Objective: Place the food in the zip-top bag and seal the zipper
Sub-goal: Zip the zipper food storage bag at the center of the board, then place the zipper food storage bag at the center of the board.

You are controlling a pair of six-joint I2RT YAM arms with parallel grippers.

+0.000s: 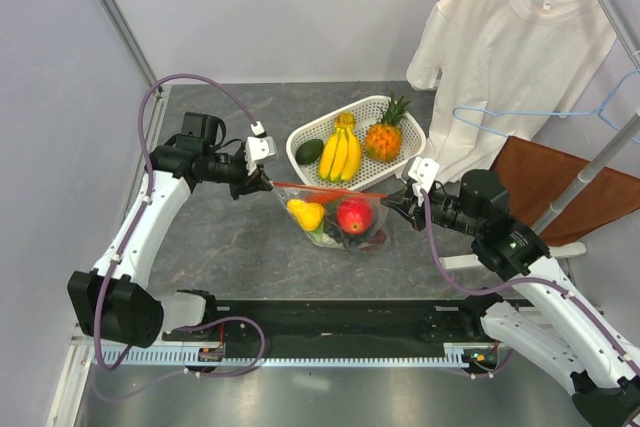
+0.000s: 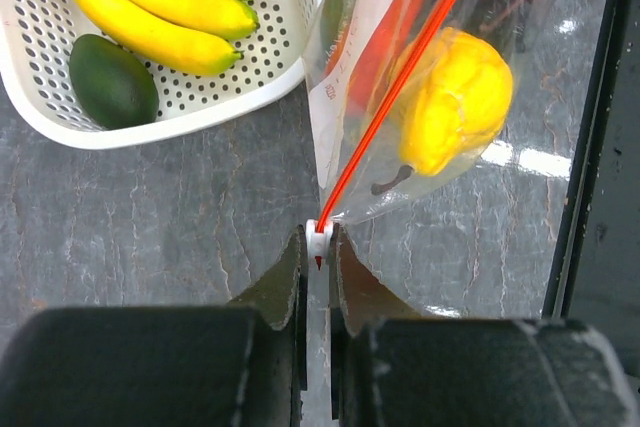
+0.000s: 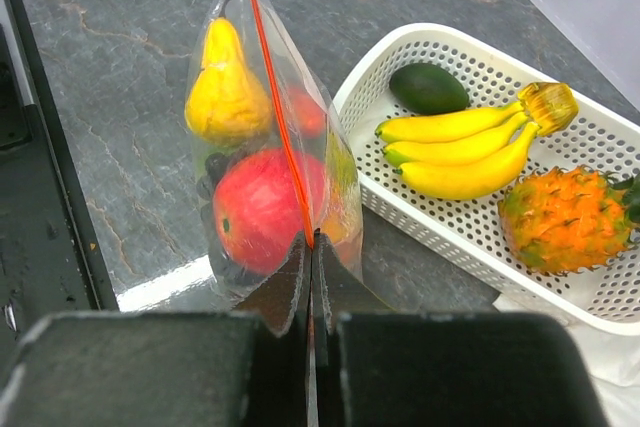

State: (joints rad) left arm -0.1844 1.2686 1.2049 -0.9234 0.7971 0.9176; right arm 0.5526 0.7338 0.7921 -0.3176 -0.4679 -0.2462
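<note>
Tension is what sealing needs: the bag [image 1: 372,209] of food [image 1: 353,215] hangs just in front of the basket [image 1: 296,147], zipper [image 2: 400,87] stretched between the left gripper [image 2: 318,252], pinching its white slider [image 2: 318,236], and the right gripper [image 3: 311,252], clamped on the other end. Hold the strip straight while the slider runs

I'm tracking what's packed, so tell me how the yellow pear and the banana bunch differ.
Place: the yellow pear sits inside the clear bag; the banana bunch lies in the white basket, unpacked.
Shape: the yellow pear is one plump piece with a narrow neck; the banana bunch is several long curved fruits joined at a stem.
Both are yellow.
</note>
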